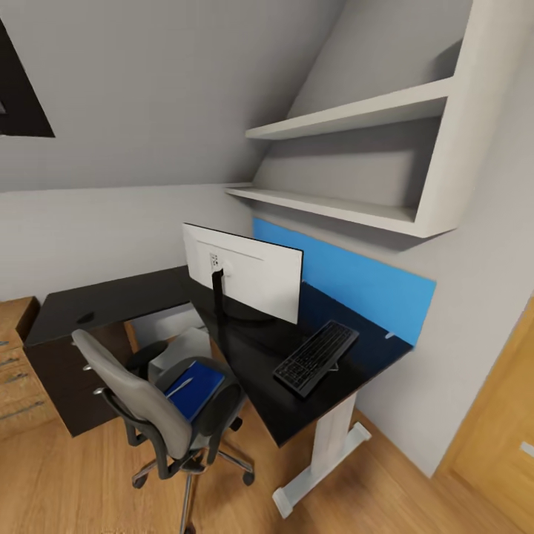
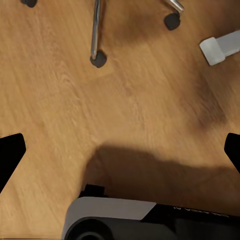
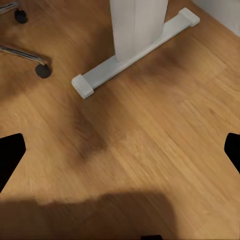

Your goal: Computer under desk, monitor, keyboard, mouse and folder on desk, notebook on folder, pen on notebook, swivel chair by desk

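Glossy black surface point(image 1: 259, 356) carries the monitor point(image 1: 245, 273) and, at its four o'clock, the keyboard point(image 1: 317, 357), the blue folder point(image 1: 194, 388) on the swivel chair point(image 1: 159, 404), while both wrist views show each end effector spread wide, empty above floor, so casters may roll if nudged.
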Tool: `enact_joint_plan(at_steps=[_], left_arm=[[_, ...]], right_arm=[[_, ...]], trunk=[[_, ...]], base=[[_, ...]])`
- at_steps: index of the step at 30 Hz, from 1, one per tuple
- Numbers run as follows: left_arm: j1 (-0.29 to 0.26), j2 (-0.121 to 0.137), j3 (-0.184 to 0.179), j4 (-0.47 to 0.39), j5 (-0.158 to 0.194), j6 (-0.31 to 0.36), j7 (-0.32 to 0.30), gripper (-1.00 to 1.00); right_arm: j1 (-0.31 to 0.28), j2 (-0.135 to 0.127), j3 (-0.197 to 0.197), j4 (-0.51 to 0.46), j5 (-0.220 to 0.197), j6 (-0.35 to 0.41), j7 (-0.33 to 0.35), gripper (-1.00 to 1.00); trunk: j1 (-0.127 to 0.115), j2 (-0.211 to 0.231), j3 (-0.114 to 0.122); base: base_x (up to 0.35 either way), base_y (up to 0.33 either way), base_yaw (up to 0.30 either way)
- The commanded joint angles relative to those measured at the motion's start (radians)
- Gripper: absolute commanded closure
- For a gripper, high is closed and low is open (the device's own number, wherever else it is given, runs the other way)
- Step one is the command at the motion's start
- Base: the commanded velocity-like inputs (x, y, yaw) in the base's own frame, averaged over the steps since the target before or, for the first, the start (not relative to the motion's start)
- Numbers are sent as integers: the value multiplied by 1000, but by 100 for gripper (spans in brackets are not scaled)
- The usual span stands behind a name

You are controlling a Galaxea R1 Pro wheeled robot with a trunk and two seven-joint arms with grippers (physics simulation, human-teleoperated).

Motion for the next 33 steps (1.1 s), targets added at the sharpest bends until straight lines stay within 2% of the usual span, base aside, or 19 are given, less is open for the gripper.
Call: enact_joint_plan(at_steps=[1,33], left_arm=[[0,-1,3,-1,5,-1,-1,-100],[0,0,4,-1,6,-2,-2,-100]], right_arm=[[0,1,-6,0,0,-3,3,-100],[0,0,-6,0,0,-3,3,-100]], trunk=[[0,-1,-1],[0,-1,-1]], base=[[0,0,287],[0,0,287]])
